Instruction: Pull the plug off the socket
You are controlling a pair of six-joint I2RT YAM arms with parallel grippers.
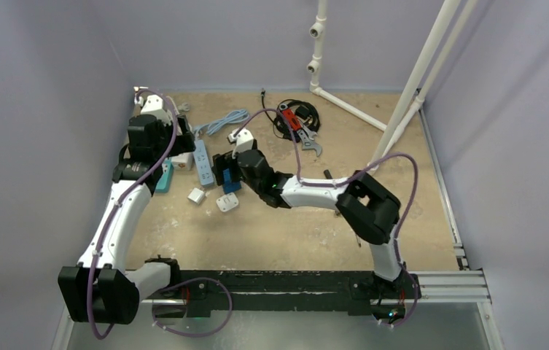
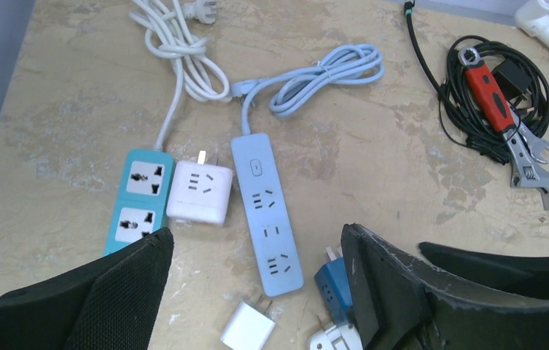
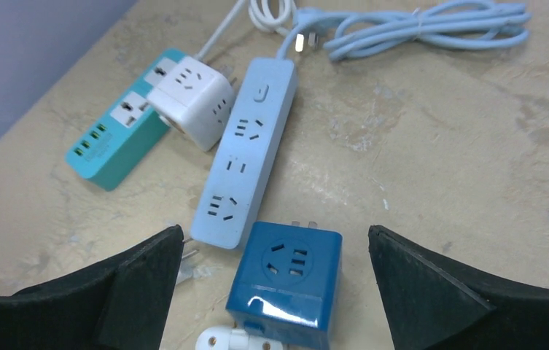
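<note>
A dark blue cube plug point(image 3: 291, 281) lies loose on the table, its bare prongs showing, just off the near end of the light blue socket strip point(image 3: 246, 157). My right gripper point(image 3: 275, 233) is open, one finger on each side of the cube and touching neither side. In the left wrist view the same strip point(image 2: 265, 211) has all its outlets empty. My left gripper point(image 2: 255, 233) is open above the strips and holds nothing. Its right finger point(image 2: 402, 292) hides part of the blue cube point(image 2: 333, 288).
A teal socket strip point(image 2: 140, 200) lies left of the blue one, a white cube adapter point(image 2: 200, 191) against it. A small white charger point(image 2: 248, 326) and a white plug point(image 3: 235, 340) lie near. A red-handled wrench point(image 2: 501, 102) on black cable sits far right. White pipes point(image 1: 402, 109) stand behind.
</note>
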